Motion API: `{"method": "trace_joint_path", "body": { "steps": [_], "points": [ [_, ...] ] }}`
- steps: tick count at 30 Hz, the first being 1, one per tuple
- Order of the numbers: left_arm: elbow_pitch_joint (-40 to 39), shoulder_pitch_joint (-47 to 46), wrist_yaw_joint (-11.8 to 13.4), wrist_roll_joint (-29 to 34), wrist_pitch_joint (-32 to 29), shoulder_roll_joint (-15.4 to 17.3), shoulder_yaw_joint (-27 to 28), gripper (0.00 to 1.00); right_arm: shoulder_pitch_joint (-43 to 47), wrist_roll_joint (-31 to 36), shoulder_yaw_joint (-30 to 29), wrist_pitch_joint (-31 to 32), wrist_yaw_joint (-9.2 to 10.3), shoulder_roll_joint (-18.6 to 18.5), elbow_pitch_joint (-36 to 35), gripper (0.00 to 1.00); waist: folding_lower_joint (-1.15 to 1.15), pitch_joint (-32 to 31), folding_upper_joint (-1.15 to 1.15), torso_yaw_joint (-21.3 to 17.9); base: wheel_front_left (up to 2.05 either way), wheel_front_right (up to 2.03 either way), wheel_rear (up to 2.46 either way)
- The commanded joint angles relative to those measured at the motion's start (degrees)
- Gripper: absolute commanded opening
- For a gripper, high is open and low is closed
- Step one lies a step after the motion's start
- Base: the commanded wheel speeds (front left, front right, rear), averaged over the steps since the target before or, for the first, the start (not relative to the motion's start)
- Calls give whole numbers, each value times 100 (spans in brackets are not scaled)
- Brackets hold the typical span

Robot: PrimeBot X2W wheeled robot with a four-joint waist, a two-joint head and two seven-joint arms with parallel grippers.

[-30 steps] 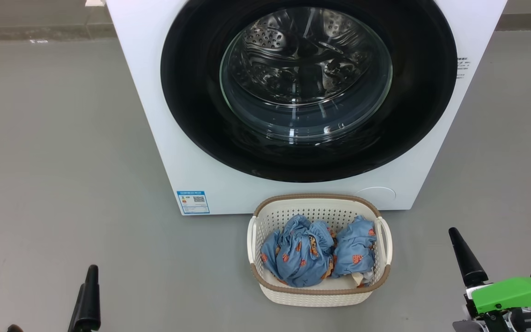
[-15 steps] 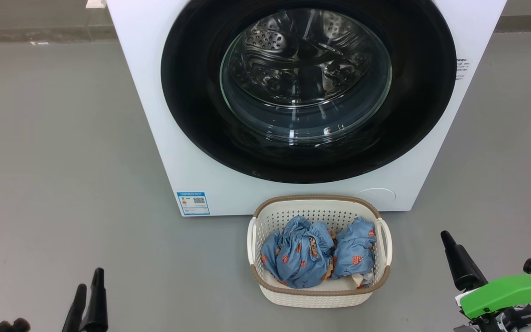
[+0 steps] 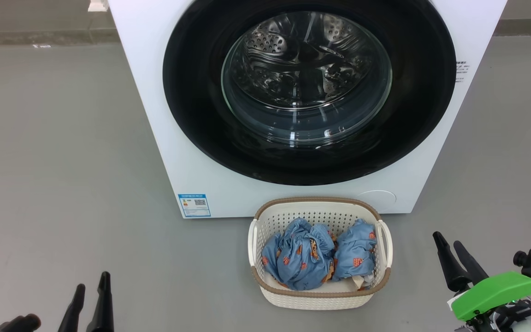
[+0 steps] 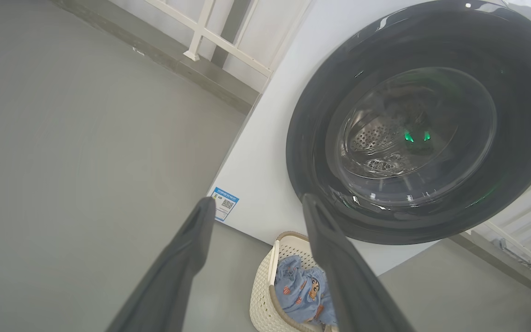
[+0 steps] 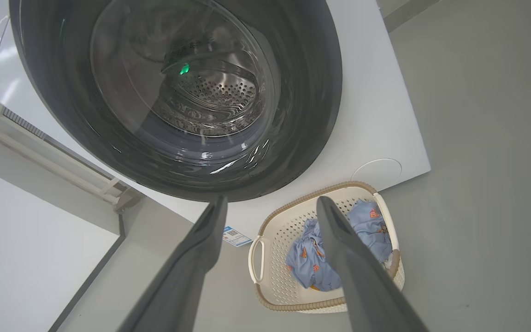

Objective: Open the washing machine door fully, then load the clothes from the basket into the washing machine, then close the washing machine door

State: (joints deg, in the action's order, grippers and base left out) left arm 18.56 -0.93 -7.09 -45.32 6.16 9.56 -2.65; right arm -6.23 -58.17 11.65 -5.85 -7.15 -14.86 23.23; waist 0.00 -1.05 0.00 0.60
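Evidently the opening step was not yet begun. The washing machine door (image 3: 309,87) sat shut and flush against the front of the washing machine (image 3: 155,115), with the bare drum visible through its glass. The basket (image 3: 316,201) stood on the floor just before the machine's base, directly below the door, with the clothes (image 3: 300,256) bunched inside it.

The left gripper (image 3: 92,280) hung low at the robot's left, fingers spread wide and holding nothing. The right gripper (image 3: 447,239), low at the right, was likewise spread wide and empty. Both were well apart from the door.

No handle or latch recess could be made out on the glossy black rim, so the edge to be pulled could not be determined.

Recommended: locate the recess first. Hook a finger behind the rim at that edge rather than press on the glass, then draw along the hinge's arc. The basket's place under the door warranted care; the swing should pass above it.
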Motion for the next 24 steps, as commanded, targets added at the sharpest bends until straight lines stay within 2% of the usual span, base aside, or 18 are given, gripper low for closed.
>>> {"method": "trace_joint_path", "body": {
  "steps": [1,24],
  "points": [
    [-79,-236,-22,262,91,152,99,100,-277,211,120,-123,-21,-194,-98,100,0,-6,0,4,0,0,0],
    [37,-315,-30,1697,462,343,-54,100,-397,1254,635,-493,-27,-572,70,100,0,-68,0,-7,0,0,0]
  ]
}}
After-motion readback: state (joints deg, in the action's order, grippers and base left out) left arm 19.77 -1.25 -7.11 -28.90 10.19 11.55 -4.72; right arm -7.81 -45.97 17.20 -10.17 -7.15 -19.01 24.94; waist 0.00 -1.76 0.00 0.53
